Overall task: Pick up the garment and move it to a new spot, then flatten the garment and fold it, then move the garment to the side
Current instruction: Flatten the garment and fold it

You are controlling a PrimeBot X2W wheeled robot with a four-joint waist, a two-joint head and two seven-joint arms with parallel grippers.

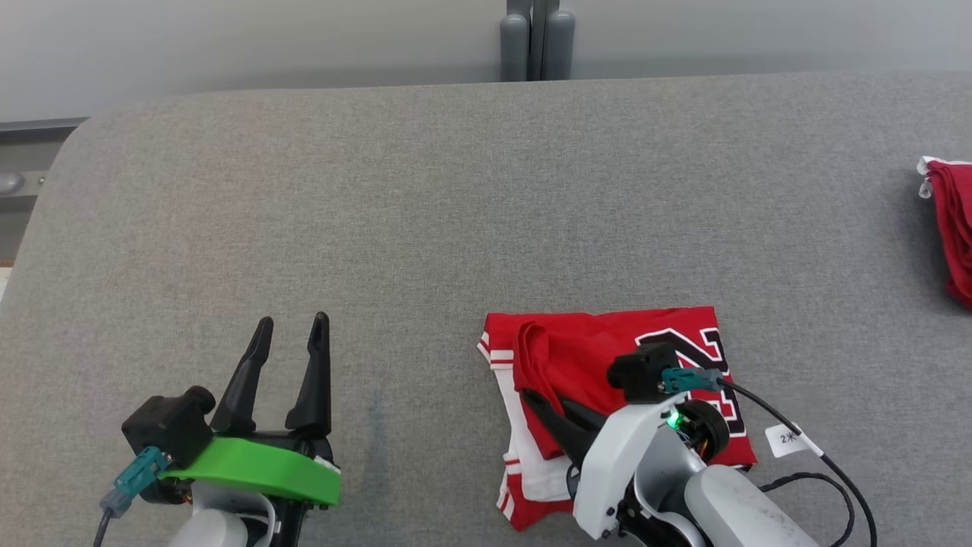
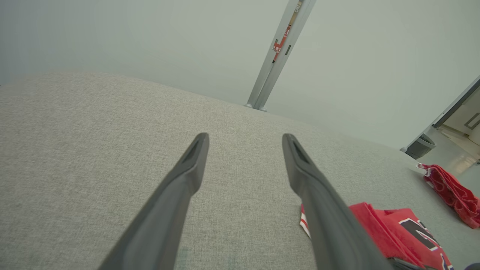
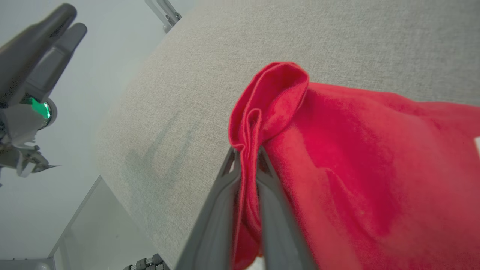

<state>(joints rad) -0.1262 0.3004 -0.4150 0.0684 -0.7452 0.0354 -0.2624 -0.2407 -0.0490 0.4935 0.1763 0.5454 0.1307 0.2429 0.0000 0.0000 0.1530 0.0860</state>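
1. In the head view we see the red jersey (image 1: pixel 592 342) lying folded on the grey fabric table (image 1: pixel 486 190), in the near right part. It has white stripes and a black number. The right gripper (image 1: pixel 535 396) is over it, its two fingers almost closed, and they pinch a raised fold of red cloth near the jersey's left edge. The left gripper (image 1: pixel 293 319) is at the near left, well apart from the jersey, with its fingers spread wide and nothing between them. A second red garment (image 1: pixel 953 228) lies at the table's right edge.
2. In the left wrist view the left gripper (image 2: pixel 245 138) hangs over bare grey fabric, fully spread and empty. The jersey (image 2: pixel 397 225) shows at the lower right, partly behind one finger. The second red garment (image 2: pixel 453 191) lies beyond it, and a metal post (image 2: pixel 273 56) stands past the table.
3. In the right wrist view the right gripper (image 3: pixel 247 153) clamps a thin, upright ridge of the jersey (image 3: pixel 356 150). The cloth loops above the fingertips, and the rest of the jersey spreads to the right.
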